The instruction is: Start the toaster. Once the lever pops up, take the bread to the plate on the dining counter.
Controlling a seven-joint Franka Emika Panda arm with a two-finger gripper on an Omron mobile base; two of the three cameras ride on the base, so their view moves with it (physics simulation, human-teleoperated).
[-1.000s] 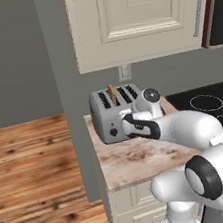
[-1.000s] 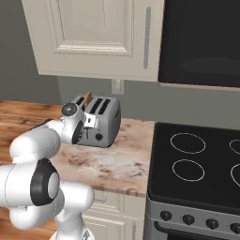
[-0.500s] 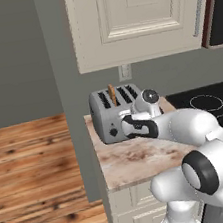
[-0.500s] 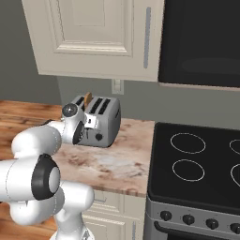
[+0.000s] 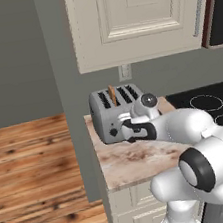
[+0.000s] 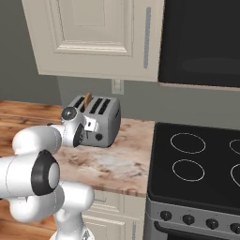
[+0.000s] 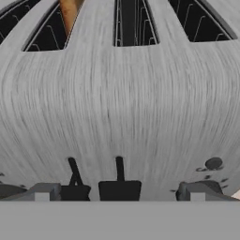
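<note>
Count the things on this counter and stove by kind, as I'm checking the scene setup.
Toaster: 1
Bread slice, standing in a slot: 1
Burner rings seen on the stove in the right base view: 4
Total: 6

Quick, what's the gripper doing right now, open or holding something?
Gripper: open, holding nothing, fingers spread in front of the toaster, at its levers.

Cream panelled wall cabinet (image 5: 135,19) above the jaws; grey wall (image 5: 14,57) with outlet (image 6: 116,86) behind; veined marble worktop (image 6: 112,164); black stovetop (image 6: 197,159) rightward; wood floor (image 5: 36,170) leftward.
</note>
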